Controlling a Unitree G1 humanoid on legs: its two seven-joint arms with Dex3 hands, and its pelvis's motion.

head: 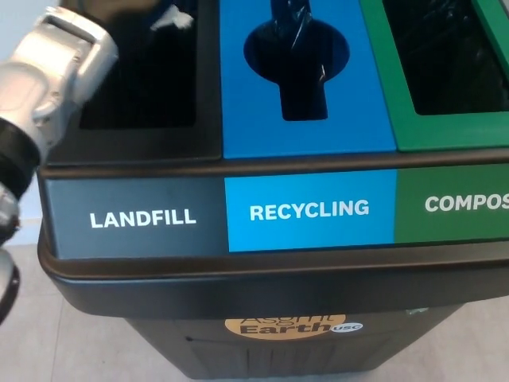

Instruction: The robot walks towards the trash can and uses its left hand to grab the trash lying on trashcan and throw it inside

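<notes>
1. At far left, silver left forearm (pixel 49 76) slanting up from the lower left edge toward the top of the picture, over the left rim of the trash can (pixel 262 286).
2. At the top edge, only a dark sliver of the left robot hand (pixel 119 9), above the landfill opening (pixel 143 79); finger spread cut off by the frame, so cannot tell whether wide, narrow or holding.
3. Just right of that sliver, a small white scrap of trash (pixel 171 17) at the top of the landfill opening, blurred; touching the robot hand or merely beside it, cannot tell.
4. Below, grey panel reading LANDFILL (pixel 142 218) on the front face of the trash can.
5. In the middle, blue lid section with a round-and-slot recycling opening (pixel 296 68), shiny dark liner visible inside.
6. Beneath it, blue panel reading RECYCLING (pixel 308 210).
7. At right, green lid section around a dark compost opening (pixel 441 56), with a green panel (pixel 465 204) whose word runs off the right edge.
8. Low on the black body, a partly hidden round yellow sticker (pixel 286 326).
9. Right robot hand nowhere in the picture.
</notes>
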